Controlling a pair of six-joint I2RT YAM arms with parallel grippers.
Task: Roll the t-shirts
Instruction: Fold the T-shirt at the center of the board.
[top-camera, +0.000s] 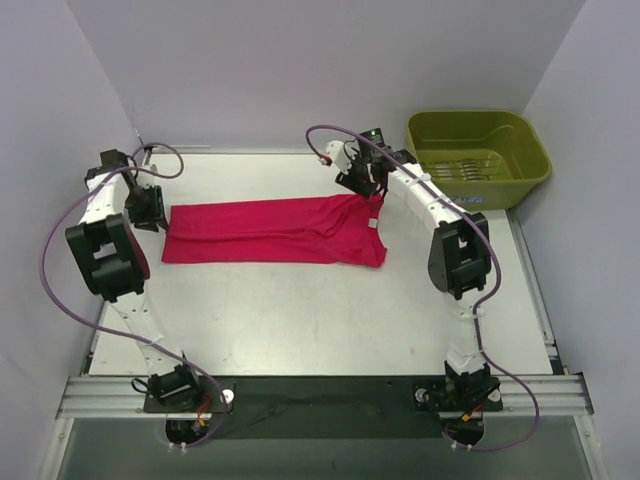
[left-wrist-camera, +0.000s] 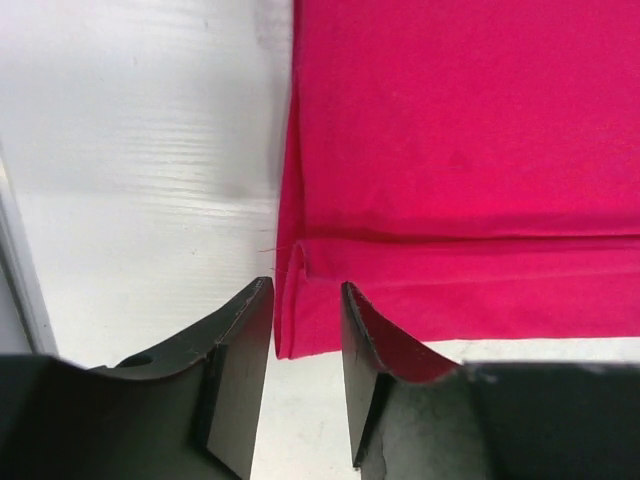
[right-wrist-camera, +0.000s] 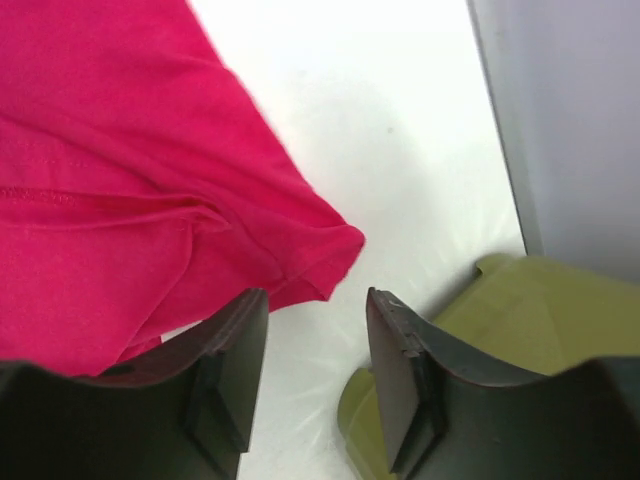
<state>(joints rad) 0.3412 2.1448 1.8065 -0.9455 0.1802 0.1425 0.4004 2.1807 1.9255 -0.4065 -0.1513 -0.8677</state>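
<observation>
Starting at the left of the overhead frame, the left gripper (top-camera: 148, 205) sits right at the left end of the t-shirt (top-camera: 270, 232). From the wrist view its jaws are parted, and the two dark fingers (left-wrist-camera: 240, 340) stand either side of the shirt's folded corner, with no pinch on the cloth to be seen. Moving along, the magenta-red t-shirt lies flat as a long folded band across the middle of the white table (top-camera: 300, 320). At its right end the right gripper (top-camera: 362, 182) hangs over the upper corner. Its jaws are apart too, with nothing between them, and a bunched corner of fabric lies just beside the finger (right-wrist-camera: 235, 350) on the left of that wrist view. In the upper right of the frame, the olive-green tub (top-camera: 530, 160) sits clear of the cloth, near that gripper.
</observation>
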